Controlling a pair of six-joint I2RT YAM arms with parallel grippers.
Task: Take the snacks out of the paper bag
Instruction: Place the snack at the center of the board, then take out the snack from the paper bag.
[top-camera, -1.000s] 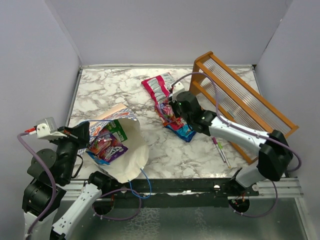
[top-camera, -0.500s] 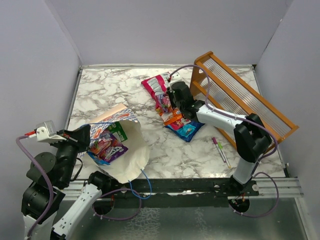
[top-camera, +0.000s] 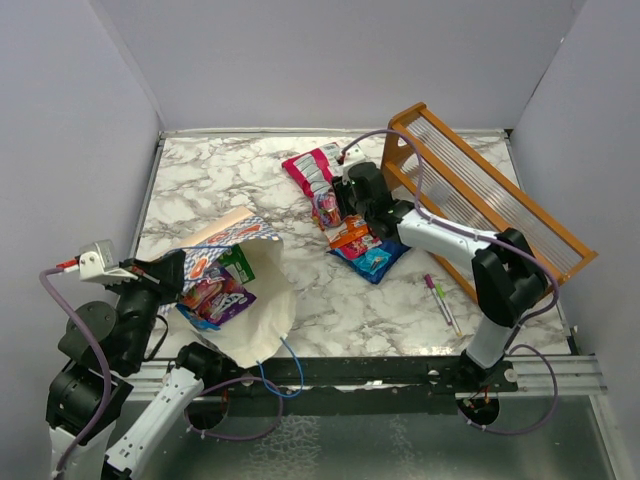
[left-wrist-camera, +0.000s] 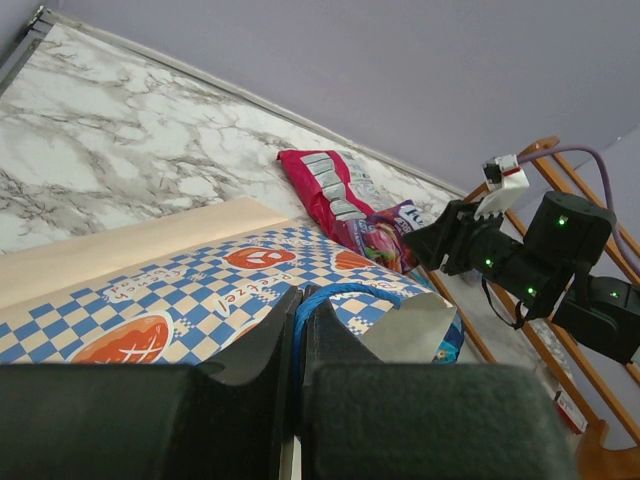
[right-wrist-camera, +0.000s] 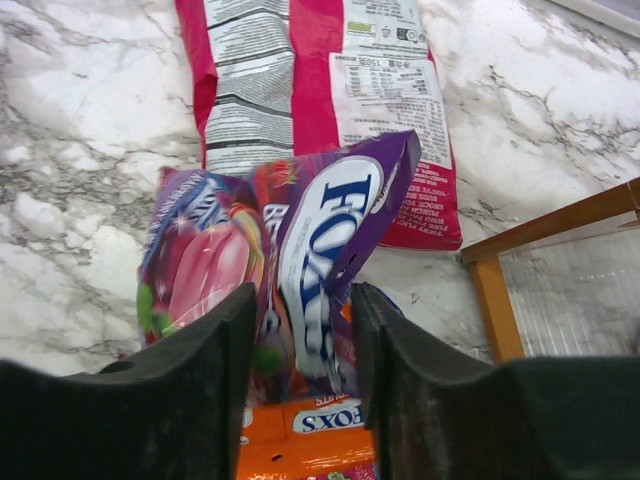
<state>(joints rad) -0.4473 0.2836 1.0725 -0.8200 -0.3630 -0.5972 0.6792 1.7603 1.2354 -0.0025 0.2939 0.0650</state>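
Note:
The blue-and-white checkered paper bag (top-camera: 255, 300) lies on its side at the near left, mouth open, with purple and green snacks (top-camera: 215, 290) inside. My left gripper (top-camera: 165, 275) is shut on the bag's blue cord handle (left-wrist-camera: 340, 295), which runs between its fingers. Out on the marble lie a pink-and-white packet (top-camera: 310, 172), an orange packet (top-camera: 350, 236) and a blue packet (top-camera: 375, 262). My right gripper (right-wrist-camera: 300, 330) stands open over this pile. A purple packet (right-wrist-camera: 310, 250) sits loose between its fingers, resting on the orange packet (right-wrist-camera: 310, 440).
An orange wooden slatted rack (top-camera: 490, 200) stands tilted at the right, its leg (right-wrist-camera: 495, 300) close beside my right gripper. Two thin pens (top-camera: 440, 300) lie near the rack's front corner. Grey walls enclose the marble table on three sides.
My right gripper carried the purple packet back toward the pink one, then spread its jaws and let it go on the pile. The left gripper kept its hold on the handle.

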